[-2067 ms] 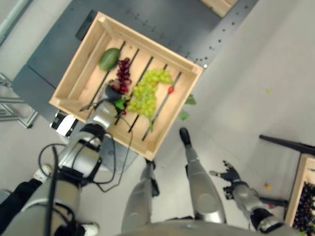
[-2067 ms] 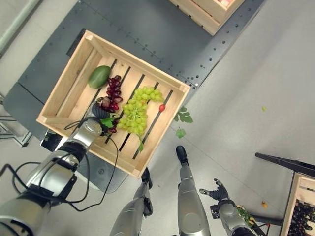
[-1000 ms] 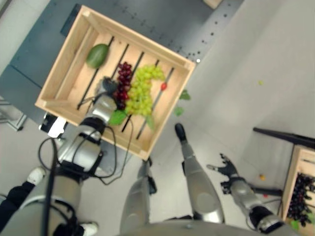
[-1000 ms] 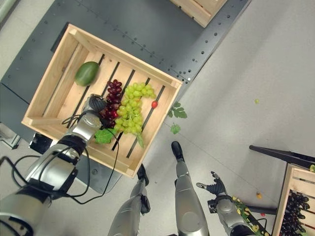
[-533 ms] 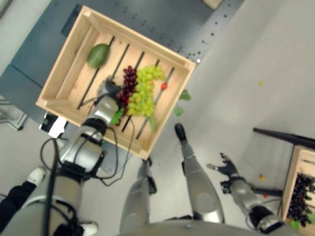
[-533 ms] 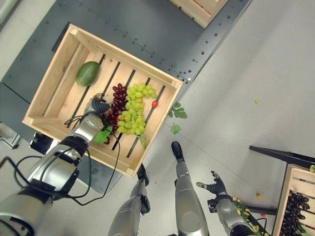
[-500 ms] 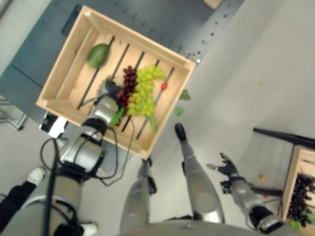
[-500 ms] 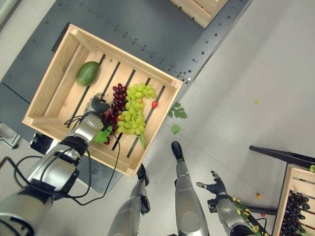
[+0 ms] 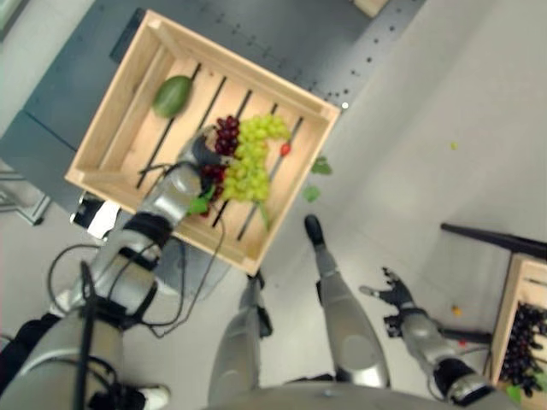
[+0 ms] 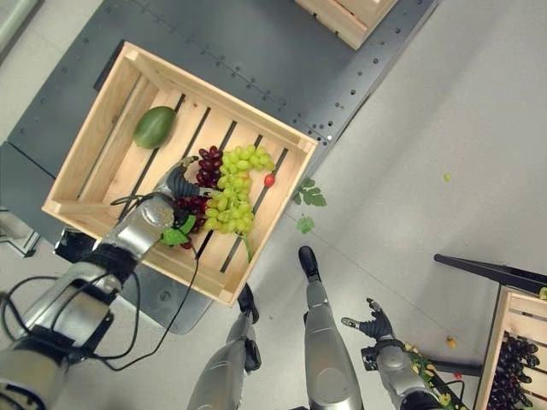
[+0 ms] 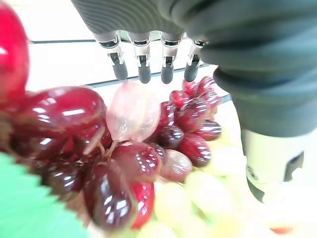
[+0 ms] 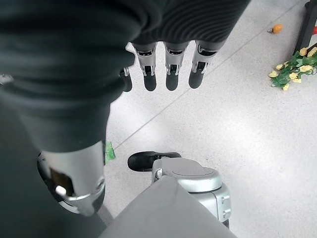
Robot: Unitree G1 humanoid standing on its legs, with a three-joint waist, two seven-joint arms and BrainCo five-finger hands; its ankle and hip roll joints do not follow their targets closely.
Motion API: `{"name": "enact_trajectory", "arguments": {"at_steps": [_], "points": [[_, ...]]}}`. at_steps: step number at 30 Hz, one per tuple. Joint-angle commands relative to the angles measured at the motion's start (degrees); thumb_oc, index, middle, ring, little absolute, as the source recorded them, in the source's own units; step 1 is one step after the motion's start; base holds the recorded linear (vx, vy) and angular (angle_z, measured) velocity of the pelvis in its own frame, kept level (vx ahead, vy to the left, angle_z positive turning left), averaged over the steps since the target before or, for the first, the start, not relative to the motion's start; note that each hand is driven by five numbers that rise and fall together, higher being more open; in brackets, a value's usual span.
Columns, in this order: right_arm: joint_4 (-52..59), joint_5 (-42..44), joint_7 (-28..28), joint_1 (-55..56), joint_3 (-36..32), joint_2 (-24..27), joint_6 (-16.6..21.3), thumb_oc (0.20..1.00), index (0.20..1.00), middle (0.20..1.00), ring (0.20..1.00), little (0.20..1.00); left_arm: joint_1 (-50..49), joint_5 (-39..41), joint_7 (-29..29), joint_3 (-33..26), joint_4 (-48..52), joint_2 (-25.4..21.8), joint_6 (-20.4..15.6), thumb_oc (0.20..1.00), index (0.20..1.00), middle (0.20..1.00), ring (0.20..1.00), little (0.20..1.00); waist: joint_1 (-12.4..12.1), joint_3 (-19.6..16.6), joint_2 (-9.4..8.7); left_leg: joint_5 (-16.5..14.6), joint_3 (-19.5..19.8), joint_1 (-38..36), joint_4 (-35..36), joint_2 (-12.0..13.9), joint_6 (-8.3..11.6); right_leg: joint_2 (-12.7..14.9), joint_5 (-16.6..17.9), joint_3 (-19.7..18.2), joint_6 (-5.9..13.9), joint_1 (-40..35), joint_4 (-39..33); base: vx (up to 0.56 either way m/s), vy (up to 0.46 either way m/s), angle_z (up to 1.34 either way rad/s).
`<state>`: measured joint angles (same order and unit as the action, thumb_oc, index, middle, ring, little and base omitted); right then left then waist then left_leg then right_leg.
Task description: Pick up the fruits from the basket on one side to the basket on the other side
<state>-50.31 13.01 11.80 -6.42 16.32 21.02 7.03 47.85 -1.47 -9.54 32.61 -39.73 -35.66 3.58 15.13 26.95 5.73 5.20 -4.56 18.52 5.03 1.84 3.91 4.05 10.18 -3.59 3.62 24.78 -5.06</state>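
A wooden crate (image 10: 84, 145) on the left holds a green mango (image 10: 155, 126), a red grape bunch (image 10: 205, 165), a green grape bunch (image 10: 235, 190) and one small red fruit (image 10: 268, 180). My left hand (image 10: 178, 183) is inside the crate against the red bunch. In its wrist view the fingers (image 11: 144, 67) are straight over the red grapes (image 11: 133, 148), thumb apart, so it is open. A second crate (image 10: 502, 329) with dark grapes (image 10: 513, 367) is at the lower right. My right hand (image 10: 373, 327) hangs open over the floor, fingers (image 12: 171, 74) straight and holding nothing.
The left crate rests on a dark grey platform (image 10: 256, 51) with another wooden crate (image 10: 359, 17) at its far edge. Loose green leaves (image 10: 312, 197) lie on the floor beside the crate. A black stand leg (image 10: 487, 269) runs by the right crate; small flowers (image 12: 292, 69) lie nearby.
My left hand has reached further into the crate, up to the red grape bunch. The right hand has stayed where it was.
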Motion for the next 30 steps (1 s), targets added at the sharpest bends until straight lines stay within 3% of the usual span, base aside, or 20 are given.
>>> {"name": "enact_trajectory", "arguments": {"at_steps": [1,5,10,19,30], "points": [[1.5,1.2,-0.1,3.9,-2.5,1.1,-0.4,1.000,1.000,1.000,1.000,1.000,-0.6,-0.4,0.2,-2.1,3.3,-4.2,-1.5,1.000,1.000,1.000,1.000,1.000,-2.0,0.4,-0.05,-8.2,2.2,-7.0,0.0,-4.2,0.25,-2.4,-1.1,1.1,2.94,2.6,0.5,0.00,0.000,0.00],[1.9,0.8,-0.5,4.7,-4.6,1.4,-0.4,1.000,1.000,1.000,1.000,1.000,-8.1,-3.5,2.0,-5.3,15.4,-10.4,-1.6,1.000,1.000,1.000,1.000,1.000,-3.0,0.4,0.59,-8.3,2.5,-7.0,0.0,-4.4,0.13,-2.5,-1.3,1.2,2.89,2.3,0.4,0.00,-0.001,0.01],[2.4,0.2,-0.8,4.9,-5.8,1.8,-0.5,1.000,1.000,1.000,1.000,1.000,-13.9,-9.2,2.4,-9.5,20.6,-12.3,-0.5,1.000,1.000,1.000,1.000,1.000,-3.6,0.2,0.93,-8.7,2.7,-7.3,0.0,-4.4,-0.06,-2.5,-1.6,1.2,2.76,2.1,0.3,0.00,0.000,0.00],[3.6,-0.9,-0.2,4.0,-6.2,2.5,-0.3,1.000,1.000,1.000,1.000,1.000,-15.1,-17.5,-0.5,-12.1,15.3,-5.7,1.9,1.000,1.000,1.000,1.000,1.000,-3.5,0.4,0.76,-8.8,3.0,-7.3,0.0,-4.5,-0.22,-2.4,-1.7,1.4,2.59,2.1,0.4,0.00,0.000,0.00],[3.8,-1.1,1.1,2.9,-4.7,3.2,0.2,1.000,1.000,1.000,1.000,1.000,-4.7,-24.7,-3.5,-5.2,3.1,2.3,4.7,1.000,1.000,1.000,1.000,1.000,-2.5,1.0,0.34,-8.6,3.0,-7.3,0.0,-4.6,-0.20,-2.4,-1.7,1.4,2.58,2.2,0.5,0.00,0.000,0.00]]}}
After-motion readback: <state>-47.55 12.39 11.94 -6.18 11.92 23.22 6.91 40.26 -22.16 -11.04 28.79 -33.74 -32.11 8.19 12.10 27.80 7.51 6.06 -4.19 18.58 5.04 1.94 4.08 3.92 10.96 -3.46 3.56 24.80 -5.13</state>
